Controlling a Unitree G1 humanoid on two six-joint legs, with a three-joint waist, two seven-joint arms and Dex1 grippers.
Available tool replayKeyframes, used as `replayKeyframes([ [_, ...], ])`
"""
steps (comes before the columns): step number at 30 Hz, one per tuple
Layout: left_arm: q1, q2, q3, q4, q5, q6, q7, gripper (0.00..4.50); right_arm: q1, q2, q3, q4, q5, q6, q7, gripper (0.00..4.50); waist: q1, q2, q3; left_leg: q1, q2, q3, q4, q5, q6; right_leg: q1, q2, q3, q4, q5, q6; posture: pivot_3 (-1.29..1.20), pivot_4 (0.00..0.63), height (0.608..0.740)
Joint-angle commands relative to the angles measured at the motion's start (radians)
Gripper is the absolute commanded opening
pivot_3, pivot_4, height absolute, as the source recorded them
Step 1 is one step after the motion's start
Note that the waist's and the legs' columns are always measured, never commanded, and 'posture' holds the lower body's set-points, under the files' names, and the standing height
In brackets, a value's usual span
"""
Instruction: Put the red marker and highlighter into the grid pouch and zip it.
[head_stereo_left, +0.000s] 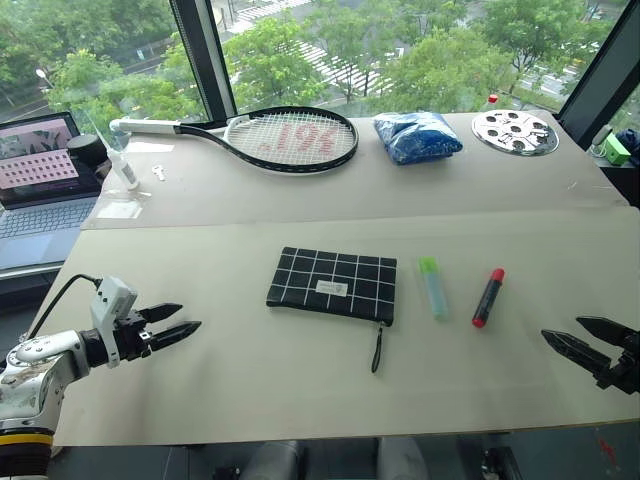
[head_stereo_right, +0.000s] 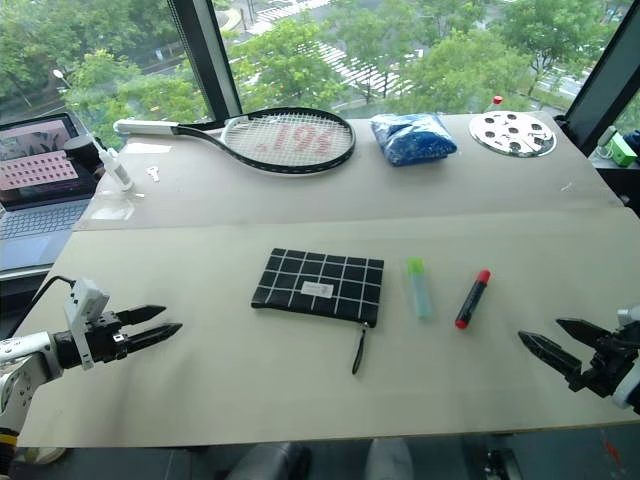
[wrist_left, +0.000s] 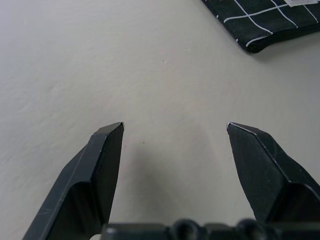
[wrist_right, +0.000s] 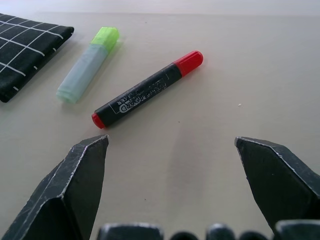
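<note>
The grid pouch lies flat in the middle of the table, black with white lines, its pull cord trailing toward the front edge. Just right of it lies the pale green highlighter, and right of that the red marker. My left gripper hovers open near the front left, well left of the pouch, whose corner shows in the left wrist view. My right gripper stands open at the front right, pointing toward the marker and highlighter, nothing between its fingers.
At the back lie a tennis racket, a wrinkled blue bag and a round metal disc with holes. A laptop stands off the table's left edge. A seam crosses the table behind the pouch.
</note>
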Motion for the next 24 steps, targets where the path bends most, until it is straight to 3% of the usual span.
replayKeyframes([
  [1, -0.005, -0.005, 0.015, -0.034, -0.017, 0.012, 0.008, 3.55, -0.017, 0.002, -0.006, -0.028, 0.006, 0.004, -0.019, 4.47, 0.000, 0.000, 0.000, 0.000, 0.000, 0.000, 0.000, 0.000, 0.000, 0.000, 0.000, 0.000, 0.000, 0.000, 0.000, 0.00, 0.150, 0.740],
  [6, -0.019, 0.006, -0.014, -0.041, -0.035, 0.057, -0.036, 3.55, -0.104, 0.022, 0.024, -0.054, 0.040, 0.037, -0.078, 4.47, -0.002, -0.001, 0.001, 0.000, 0.001, 0.000, 0.000, 0.000, 0.000, 0.000, 0.000, 0.000, 0.000, 0.000, 0.000, 0.00, 0.150, 0.740],
  [9, -0.049, 0.009, -0.082, -0.004, 0.084, -0.083, -0.026, 3.55, -0.162, 0.023, 0.061, -0.144, 0.127, 0.103, -0.068, 3.71, 0.000, -0.001, 0.001, 0.001, 0.000, 0.001, 0.000, 0.000, 0.000, 0.000, 0.000, 0.000, 0.001, 0.000, -0.001, 0.00, 0.150, 0.740],
  [15, -0.082, 0.019, -0.139, 0.005, 0.162, -0.222, -0.065, 3.55, -0.269, 0.022, 0.191, -0.235, 0.195, 0.165, -0.050, 1.65, 0.001, -0.002, 0.001, 0.000, 0.001, 0.001, 0.000, 0.000, -0.001, 0.000, 0.001, 0.000, -0.001, 0.001, -0.002, 0.00, 0.150, 0.740],
  [20, -0.170, 0.016, -0.203, 0.036, 0.250, -0.358, -0.074, 3.55, -0.501, 0.101, 0.532, -0.249, 0.080, 0.152, -0.082, 0.08, -0.005, -0.005, 0.003, 0.000, 0.001, 0.002, 0.000, 0.001, -0.002, -0.002, 0.001, -0.001, -0.001, 0.002, -0.003, 0.00, 0.150, 0.740],
  [24, -0.230, 0.015, -0.264, 0.079, 0.323, -0.444, -0.073, 3.55, -0.666, 0.160, 0.748, -0.136, -0.133, 0.075, -0.133, 0.08, -0.007, -0.007, 0.003, -0.004, 0.001, 0.003, 0.001, 0.005, -0.010, -0.009, 0.002, -0.001, 0.001, 0.003, -0.005, 0.00, 0.150, 0.740],
])
